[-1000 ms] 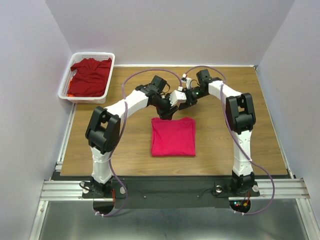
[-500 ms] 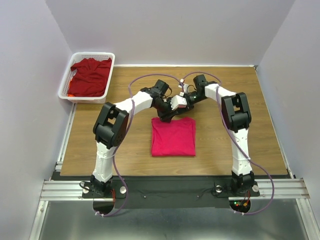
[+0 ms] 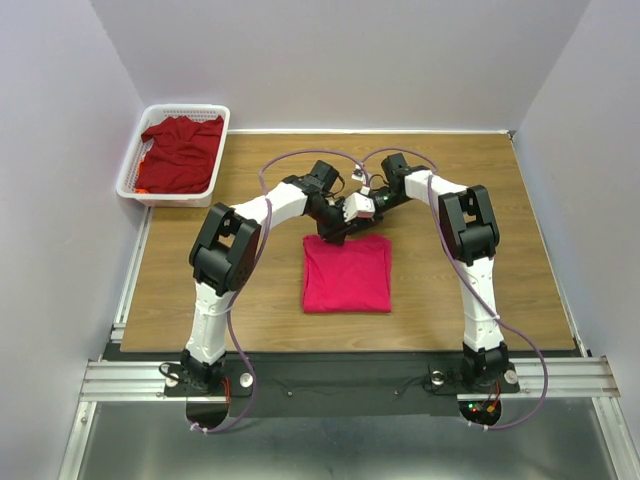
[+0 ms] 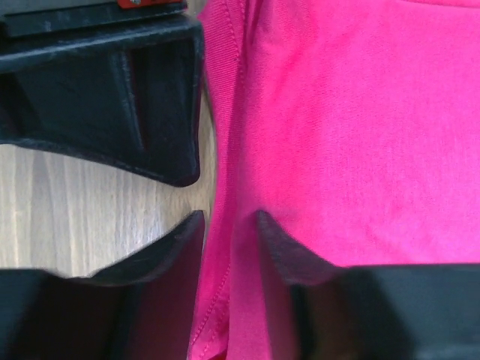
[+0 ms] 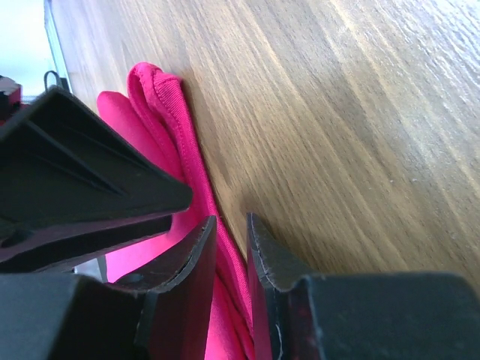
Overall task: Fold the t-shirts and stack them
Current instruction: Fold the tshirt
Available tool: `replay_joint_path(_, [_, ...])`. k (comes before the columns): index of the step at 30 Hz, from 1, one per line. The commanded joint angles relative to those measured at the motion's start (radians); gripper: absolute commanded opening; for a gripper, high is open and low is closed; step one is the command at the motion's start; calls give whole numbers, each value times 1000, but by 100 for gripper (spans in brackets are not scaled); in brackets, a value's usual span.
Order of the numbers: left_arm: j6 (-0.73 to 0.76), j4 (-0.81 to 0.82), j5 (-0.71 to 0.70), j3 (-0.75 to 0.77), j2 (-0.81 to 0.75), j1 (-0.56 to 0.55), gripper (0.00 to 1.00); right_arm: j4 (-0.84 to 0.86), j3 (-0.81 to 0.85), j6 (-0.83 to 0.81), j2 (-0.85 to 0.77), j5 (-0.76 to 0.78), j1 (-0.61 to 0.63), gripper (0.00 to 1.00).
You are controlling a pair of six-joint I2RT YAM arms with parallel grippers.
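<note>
A bright pink t-shirt (image 3: 346, 272) lies folded into a rectangle in the middle of the table. Both grippers meet at its far edge. My left gripper (image 3: 334, 229) (image 4: 229, 217) has the shirt's stitched hem (image 4: 214, 300) between its closing black fingers. My right gripper (image 3: 359, 208) (image 5: 231, 221) stands just beside it, its jaws narrow with the pink edge (image 5: 169, 112) caught between them, the outer finger against the wood. A darker maroon t-shirt (image 3: 181, 152) lies crumpled in the basket.
The white mesh basket (image 3: 132, 167) stands at the far left corner, partly off the wooden table (image 3: 480, 260). Grey walls close in the left, far and right sides. A metal rail (image 3: 340, 375) runs along the near edge by the arm bases.
Both arms have leaned in toward the shirt's far edge, the left elbow swinging right. The left jaws have narrowed around the hem. The shirt has stayed in place.
</note>
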Motion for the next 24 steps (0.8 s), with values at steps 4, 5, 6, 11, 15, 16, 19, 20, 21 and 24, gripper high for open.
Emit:
replay_joint_path(4, [32,-33,70,53,-11,-5,23,6,-28,-15,21,15,13,28])
replay_joint_path(5, [35,-38,74,53,-23,-5,19,6,-30,-17,23,15,16,28])
replay_joint_path(6, [38,-38,78,50,-32,-5,11,5,-34,-21,24,15,18,28])
replay_joint_path(11, [59,-39,92,30,-90,-5,0,6,-60,-35,27,13,24,28])
replay_joint_path(15, [69,-53,78,32,-90,-8,3,6,-64,-38,32,15,26,28])
replay_joint_path(16, [62,-55,71,33,-89,-7,14,6,-65,-40,32,15,26,28])
replay_joint_path(19, [55,-56,71,42,-69,-11,43,6,-67,-43,29,17,26,27])
replay_joint_path(20, [53,-56,69,44,-58,-11,44,6,-68,-44,26,18,26,28])
replay_joint_path(21, [52,-58,67,48,-52,-13,44,6,-73,-44,27,18,26,28])
replay_joint_path(24, [50,-58,63,55,-28,-16,48,6,-84,-49,23,18,24,27])
